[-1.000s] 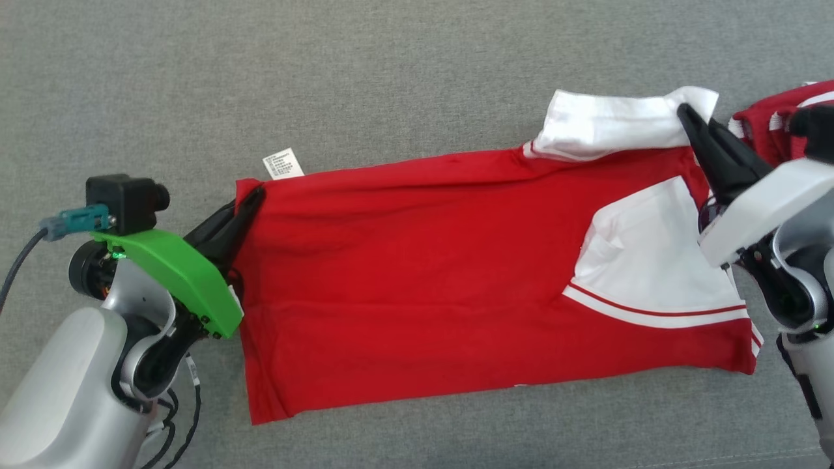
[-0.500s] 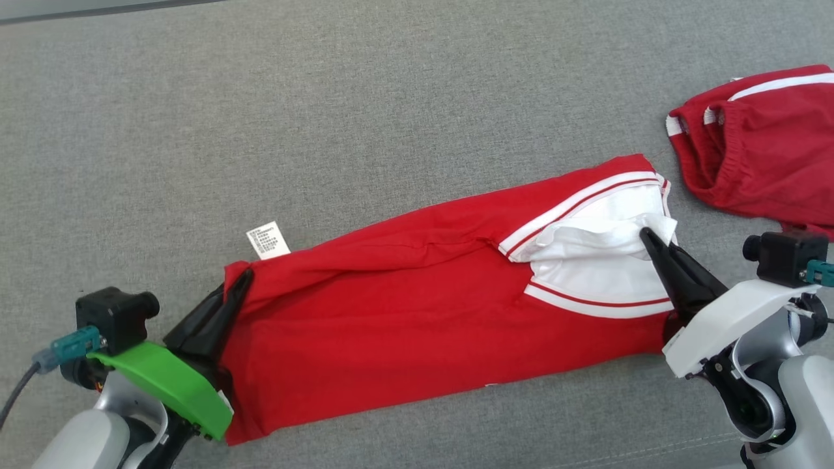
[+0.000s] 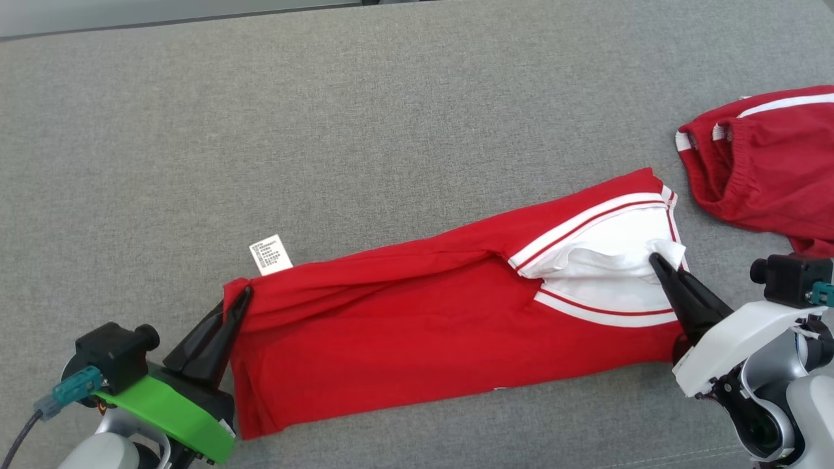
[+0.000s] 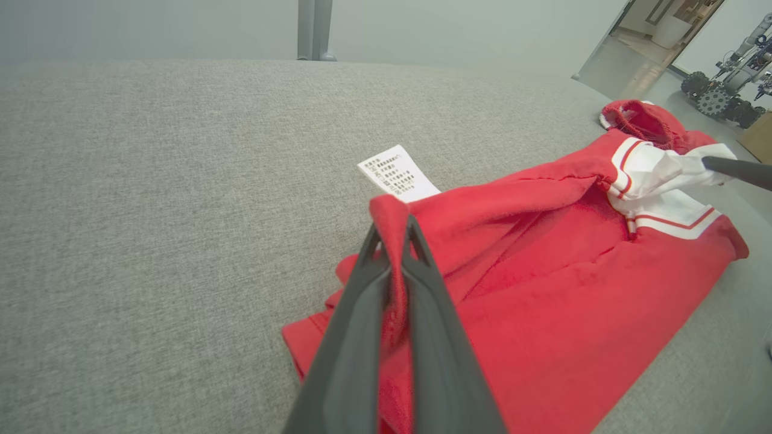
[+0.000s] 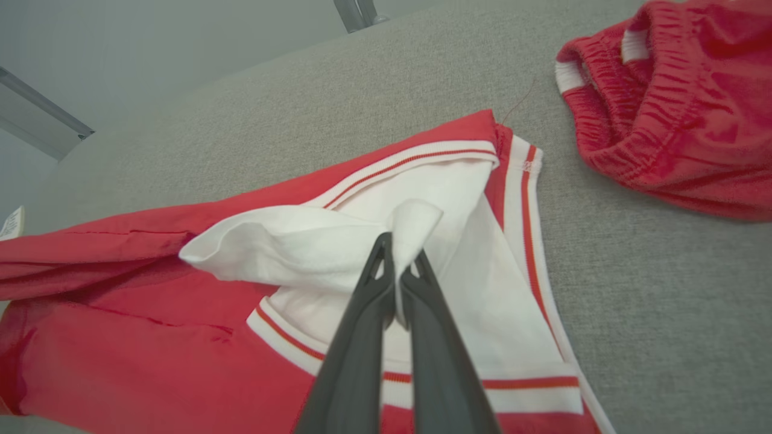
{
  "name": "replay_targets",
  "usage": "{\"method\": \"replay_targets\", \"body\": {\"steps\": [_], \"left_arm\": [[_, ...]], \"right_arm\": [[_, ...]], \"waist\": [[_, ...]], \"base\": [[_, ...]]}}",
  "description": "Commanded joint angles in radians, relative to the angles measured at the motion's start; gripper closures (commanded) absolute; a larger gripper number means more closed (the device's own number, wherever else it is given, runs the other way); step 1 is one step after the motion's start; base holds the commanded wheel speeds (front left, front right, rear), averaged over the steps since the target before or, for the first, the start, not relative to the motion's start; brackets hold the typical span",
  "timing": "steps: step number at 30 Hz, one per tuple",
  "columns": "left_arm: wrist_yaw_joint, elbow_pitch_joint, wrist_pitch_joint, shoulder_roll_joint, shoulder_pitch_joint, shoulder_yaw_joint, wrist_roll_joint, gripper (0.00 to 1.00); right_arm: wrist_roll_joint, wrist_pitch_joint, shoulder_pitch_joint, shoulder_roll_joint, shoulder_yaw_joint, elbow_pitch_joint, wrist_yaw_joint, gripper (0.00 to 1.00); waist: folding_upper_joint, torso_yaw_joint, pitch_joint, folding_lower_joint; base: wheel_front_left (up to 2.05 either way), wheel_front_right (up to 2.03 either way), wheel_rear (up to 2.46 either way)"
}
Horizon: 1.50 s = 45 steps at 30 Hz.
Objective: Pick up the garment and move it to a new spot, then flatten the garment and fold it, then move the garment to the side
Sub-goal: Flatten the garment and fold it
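A red garment (image 3: 417,326) with white striped sleeves lies folded lengthwise on the grey surface, stretched between both arms. My left gripper (image 3: 242,294) is shut on its red corner at the left end, beside a white care label (image 3: 270,254). The left wrist view shows red cloth pinched between the fingers (image 4: 393,232). My right gripper (image 3: 655,259) is shut on a fold of the white sleeve (image 5: 338,241) at the right end; the right wrist view shows white fabric clamped at the tips (image 5: 399,247).
A second red garment (image 3: 769,176) with an elastic waistband and white stripes lies at the far right, close to the held garment's end; it is also in the right wrist view (image 5: 669,102). Grey fabric surface (image 3: 326,130) stretches wide behind.
Both grippers drew the far edge of the garment toward me, folding it over into a narrower strip. The camera view also shifted, and more of the second garment came into view.
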Motion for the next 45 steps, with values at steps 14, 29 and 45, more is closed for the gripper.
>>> {"method": "replay_targets", "body": {"steps": [14, 29, 45], "left_arm": [[0.042, 0.121, -0.075, -0.009, 0.093, -0.142, 0.197, 0.0], [0.202, -0.102, -0.089, -0.419, 0.357, 0.508, 0.456, 0.0], [-0.002, 0.086, -0.089, -0.526, 0.355, 0.602, 0.504, 0.0]], "right_arm": [[0.008, -0.018, 0.048, -0.038, 0.025, 0.095, 0.0, 0.0], [-0.146, -0.273, 0.234, -0.045, -0.212, 0.089, -0.001, 0.0], [-0.535, -0.453, 0.316, 0.141, -0.369, 0.096, -0.001, 0.0]], "waist": [[0.0102, -0.008, -0.042, 0.0], [0.0102, 0.034, -0.151, 0.0], [0.0102, 0.053, -0.275, 0.0]], "base": [[0.0, 0.0, 0.0], [0.0, 0.0, 0.0], [0.0, 0.0, 0.0]]}}
